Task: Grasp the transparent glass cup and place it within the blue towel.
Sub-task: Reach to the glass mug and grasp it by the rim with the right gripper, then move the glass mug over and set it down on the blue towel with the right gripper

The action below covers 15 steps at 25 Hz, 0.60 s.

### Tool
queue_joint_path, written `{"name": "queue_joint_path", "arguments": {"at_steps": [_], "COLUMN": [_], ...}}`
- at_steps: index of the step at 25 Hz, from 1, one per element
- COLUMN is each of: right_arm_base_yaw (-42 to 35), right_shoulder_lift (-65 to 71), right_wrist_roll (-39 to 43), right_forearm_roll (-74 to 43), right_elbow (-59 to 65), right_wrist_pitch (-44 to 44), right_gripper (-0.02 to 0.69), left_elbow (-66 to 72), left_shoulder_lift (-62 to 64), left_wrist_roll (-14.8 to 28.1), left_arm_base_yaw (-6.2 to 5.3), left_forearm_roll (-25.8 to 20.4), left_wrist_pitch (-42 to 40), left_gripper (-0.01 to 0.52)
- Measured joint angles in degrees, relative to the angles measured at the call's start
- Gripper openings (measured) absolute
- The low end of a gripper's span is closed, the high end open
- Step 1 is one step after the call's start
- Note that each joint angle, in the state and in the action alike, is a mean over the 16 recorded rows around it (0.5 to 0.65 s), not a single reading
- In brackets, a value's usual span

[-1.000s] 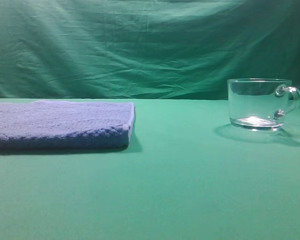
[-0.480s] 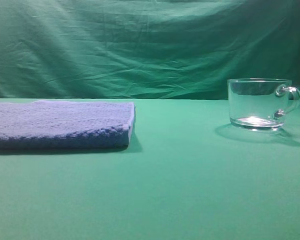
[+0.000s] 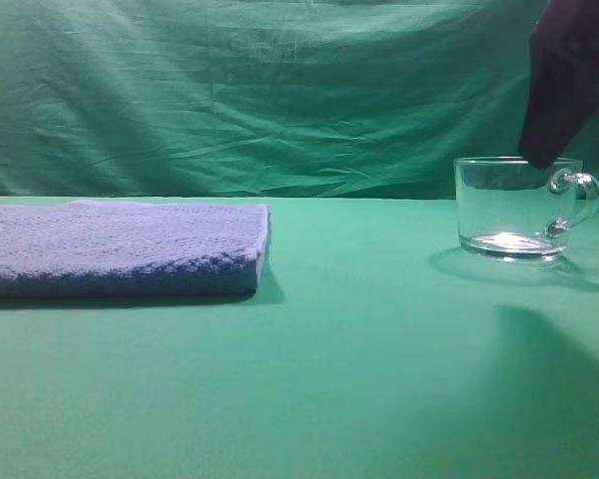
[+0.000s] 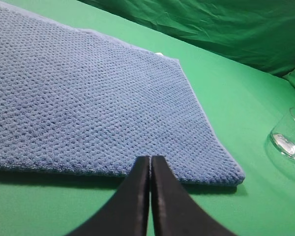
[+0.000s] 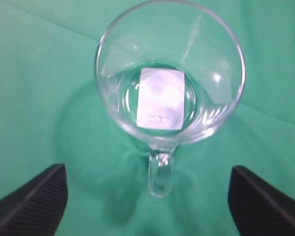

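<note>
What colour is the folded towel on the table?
The towel is blue-lavender with a nubby woven texture, seen best in the left wrist view.

A green cloth (image 3: 359, 379) covers the work surface in all three views. Its surface is smooth and flat, with no visible creases in the foreground. A dark, soft-edged shadow (image 3: 549, 369) lies on the cloth at the lower right of the exterior high view. Behind the work surface hangs a green fabric backdrop (image 3: 280, 90). The backdrop is wrinkled, with long diagonal folds running across its width. It meets the cloth along a straight horizontal line.
</note>
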Motion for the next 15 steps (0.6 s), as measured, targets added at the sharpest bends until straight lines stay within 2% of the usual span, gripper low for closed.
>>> {"name": "queue_joint_path", "arguments": {"at_steps": [10, 13, 15], "right_arm_base_yaw": [1.2, 2.9, 4.4], "right_shoulder_lift": [2.7, 3.0, 3.4], "right_wrist_roll": [-0.7, -1.4, -2.0], "right_forearm_roll": [-0.1, -0.1, -0.1], "right_elbow": [-3.0, -6.5, -9.7], "right_wrist_pitch": [-0.8, 0.5, 1.5], "right_gripper": [0.173, 0.114, 0.1], "left_elbow": [0.0, 0.0, 0.0], "left_shoulder_lift": [0.0, 0.0, 0.0], "left_wrist_roll": [0.0, 0.0, 0.0], "left_arm_base_yaw": [0.0, 0.0, 0.0], "left_forearm_roll": [0.0, 0.0, 0.0], "left_wrist_pitch": [0.0, 0.0, 0.0], "left_gripper": [0.0, 0.0, 0.0]}}
